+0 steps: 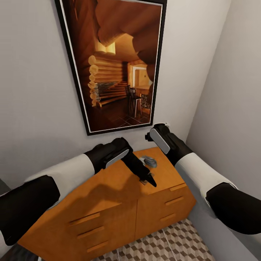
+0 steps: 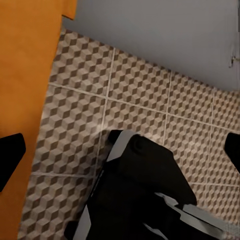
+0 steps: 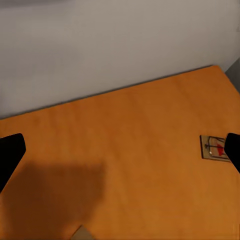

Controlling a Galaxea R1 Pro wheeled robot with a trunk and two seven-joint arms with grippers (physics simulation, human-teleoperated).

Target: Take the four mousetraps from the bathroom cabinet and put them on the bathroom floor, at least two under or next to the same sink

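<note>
One mousetrap [image 3: 215, 148] lies flat on the orange-brown cabinet [image 3: 125, 140] top, close to one fingertip of my right gripper [image 3: 120, 155], which is open and empty above it. In the head view my right arm [image 1: 161, 140] is held up near the wall over the cabinet's [image 1: 108, 210] back right corner. A small grey part of one gripper shows over the top there. My left gripper [image 1: 151, 181] points down at the front right edge, beside another small mousetrap [image 1: 145, 179]. It is open and holds nothing, and looks past the cabinet's edge [image 2: 25, 75] at the bathroom floor [image 2: 135, 85].
A large framed picture [image 1: 116, 65] hangs on the wall above the cabinet. Grey walls close in behind and on the right. Patterned floor tiles [image 1: 163, 243] show in front of the drawers. My own dark base [image 2: 145, 195] stands on the floor beside the cabinet.
</note>
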